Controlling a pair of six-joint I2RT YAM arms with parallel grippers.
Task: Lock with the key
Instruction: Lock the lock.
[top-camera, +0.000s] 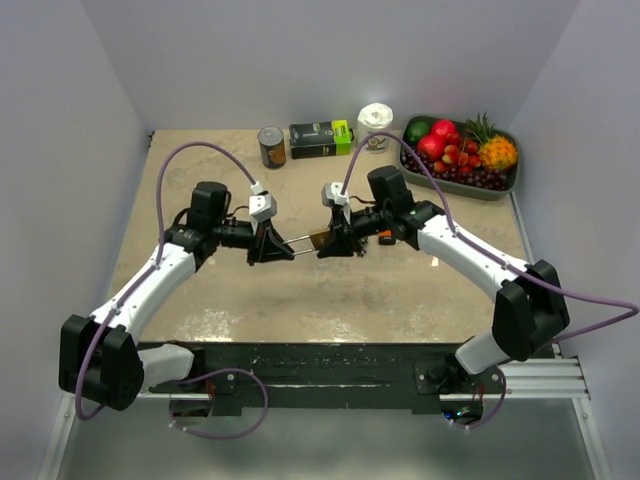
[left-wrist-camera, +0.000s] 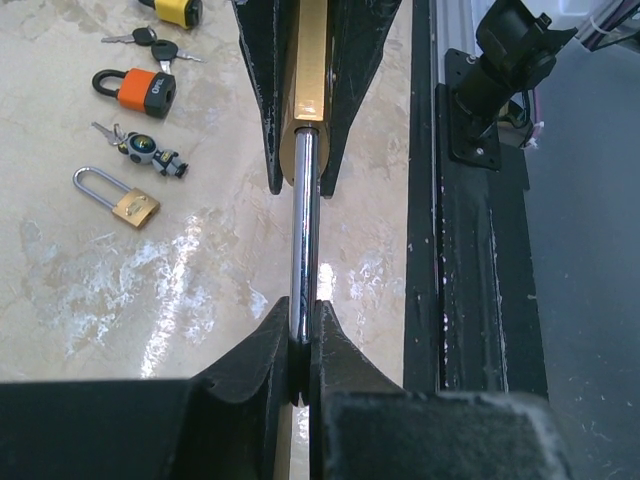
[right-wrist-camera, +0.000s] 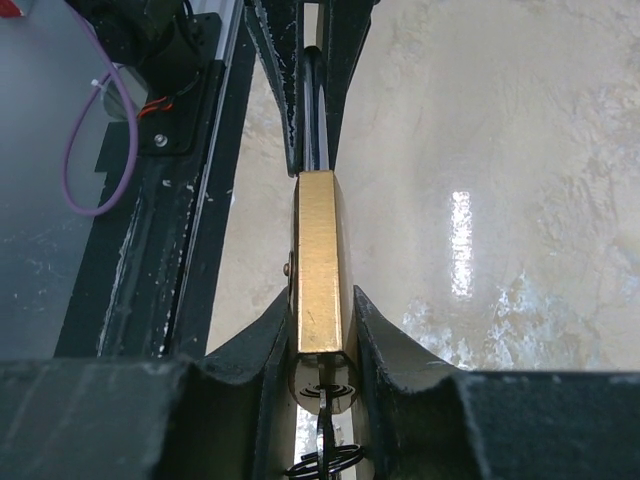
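Above the table (top-camera: 400, 290), the brass padlock (right-wrist-camera: 318, 250) hangs between your two arms, clear of the surface. Your right fingers (right-wrist-camera: 262, 345) are clenched on the broad faces of its body. Your left fingers (left-wrist-camera: 262, 350) are pinched on the steel shackle (left-wrist-camera: 305, 230), which runs straight from their tips into the body.

Treat the body as dense, rigid and smooth (brass on hard pads will likely slide before it dents). Grip it on the flat faces, deep between the fingers, not at the corners. The shackle is thin, polished and round, so it can roll or slip lengthwise between the left fingers; squeeze it squarely.

Behind the right fingertips, toward the wrist, a key ring (right-wrist-camera: 325, 462) dangles at the keyhole end. The key itself is mostly hidden. Judge it small and light, best taken by its flat bow.
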